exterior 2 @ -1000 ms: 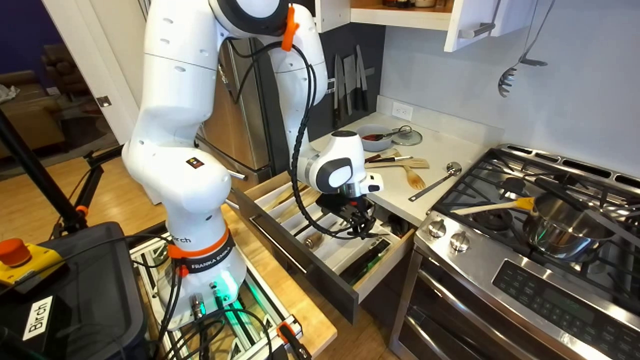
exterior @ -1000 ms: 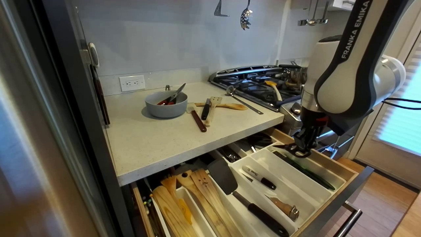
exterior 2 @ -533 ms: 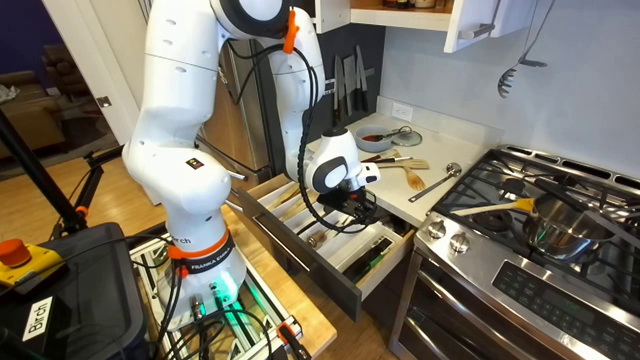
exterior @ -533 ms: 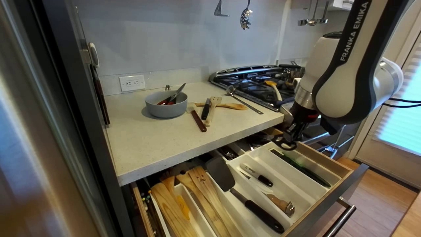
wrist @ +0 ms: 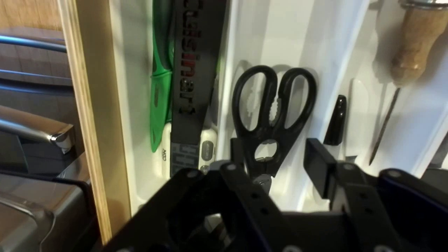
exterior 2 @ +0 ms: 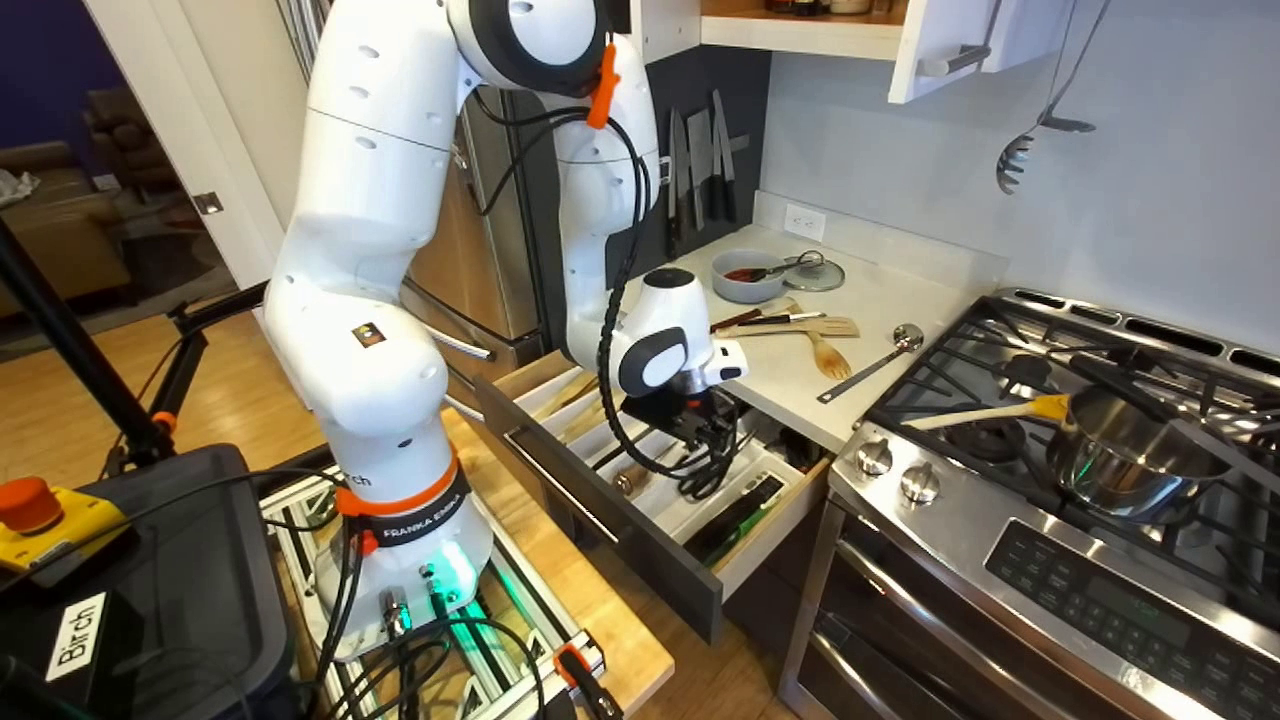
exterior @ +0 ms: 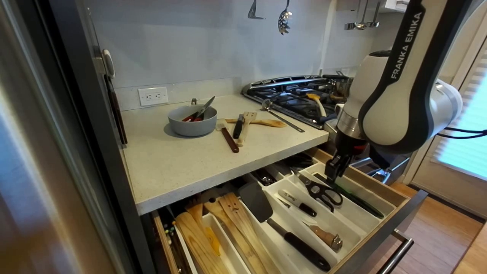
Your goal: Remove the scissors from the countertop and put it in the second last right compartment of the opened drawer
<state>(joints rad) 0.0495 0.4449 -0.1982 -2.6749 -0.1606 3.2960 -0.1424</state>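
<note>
The scissors (exterior: 321, 192), with black looped handles, lie in the second compartment from the right of the opened drawer (exterior: 388, 223). In the wrist view the scissors (wrist: 262, 136) lie between two white dividers, handles toward the drawer front. Their blades are mostly hidden by a finger. My gripper (wrist: 276, 155) is open, its fingertips apart above the scissors' pivot area, and holds nothing. In an exterior view the gripper (exterior: 331, 177) hangs just above the drawer's right side. In an exterior view (exterior 2: 715, 460) it blocks much of the scissors. The countertop (exterior: 179, 163) overhangs the drawer's back.
The rightmost slot holds a green knife (wrist: 161, 105) and a dark Cuisinart item (wrist: 196, 70). The slot left of the scissors holds a marker (exterior: 298, 203) and a wood-handled tool (exterior: 327, 238). A grey bowl (exterior: 193, 121) and utensils stand on the countertop. The stove (exterior 2: 900, 470) is beside the drawer.
The gripper held the scissors near the drawer's right side, shifted left in an exterior view, and opened. The scissors have dropped into the compartment. The drawer shifted slightly.
</note>
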